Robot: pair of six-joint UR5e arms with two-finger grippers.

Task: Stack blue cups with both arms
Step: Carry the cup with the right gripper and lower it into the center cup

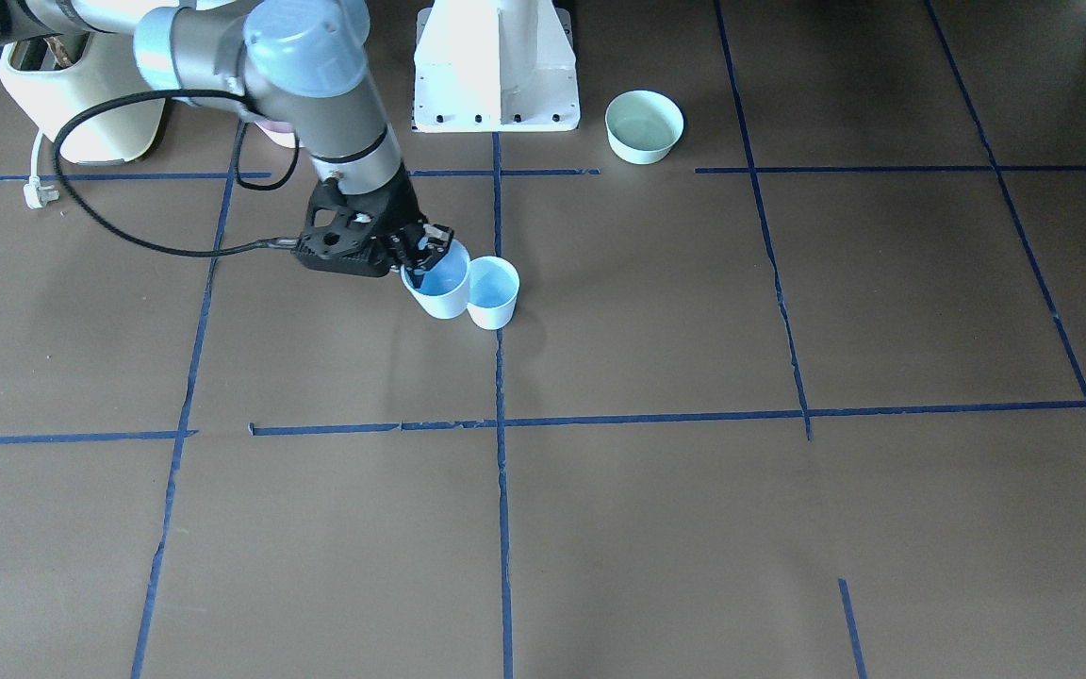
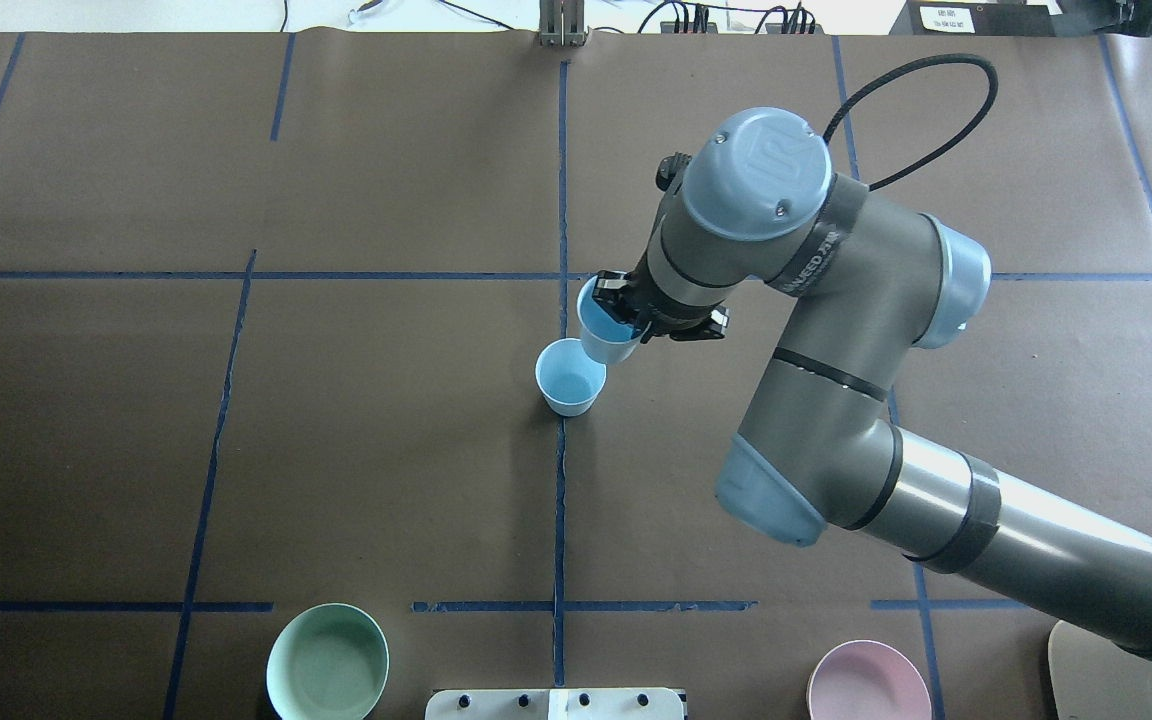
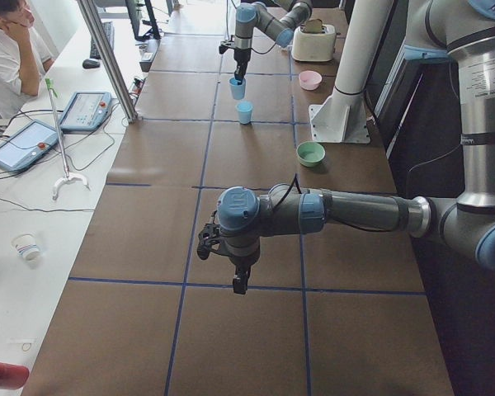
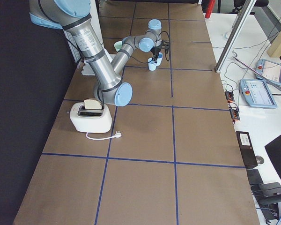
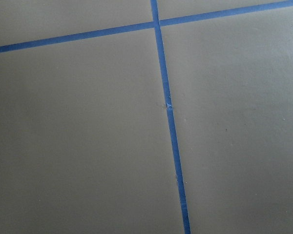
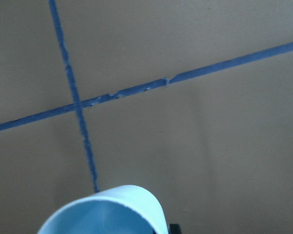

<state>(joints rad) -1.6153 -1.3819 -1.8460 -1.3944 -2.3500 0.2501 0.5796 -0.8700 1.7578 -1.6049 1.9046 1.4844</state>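
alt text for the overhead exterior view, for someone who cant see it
The right arm reaches in from the lower right, its pincer gripping a blue cup by the rim, close beside a second blue cup standing on the brown table. A mint-green bowl and a pink bowl sit at the bottom edge.

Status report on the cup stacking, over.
Right gripper shut on one blue cup, beside standing blue cup, not stacked. Left gripper far off, state unclear. Nothing between cups.
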